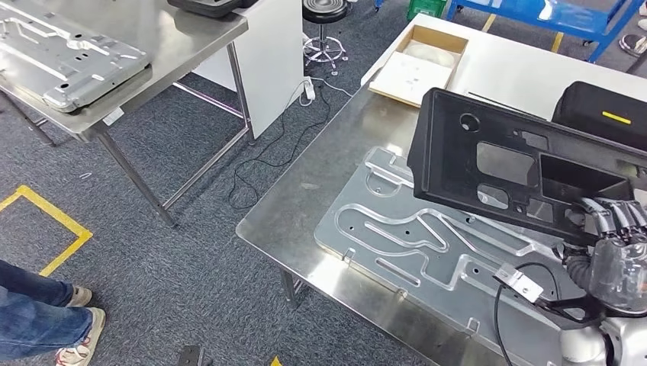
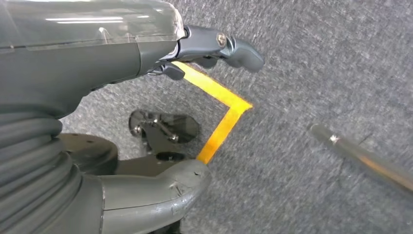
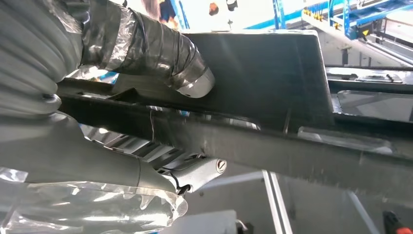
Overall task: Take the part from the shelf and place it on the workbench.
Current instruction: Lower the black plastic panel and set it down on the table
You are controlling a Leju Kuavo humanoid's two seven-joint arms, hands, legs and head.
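Head view: the right hand (image 1: 618, 229) grips the black plastic part (image 1: 526, 171) by its lower edge, holding it tilted above the grey metal plate (image 1: 427, 244) on the steel workbench (image 1: 305, 198). Left wrist view: the left hand (image 2: 214, 48), fingers apart and holding nothing, hangs over grey carpet (image 2: 316, 58) with yellow floor tape (image 2: 224, 117).

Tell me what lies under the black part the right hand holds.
Under the black part, gripped by the right hand, lies a grey metal plate on the steel workbench. The plate's far edge is covered.
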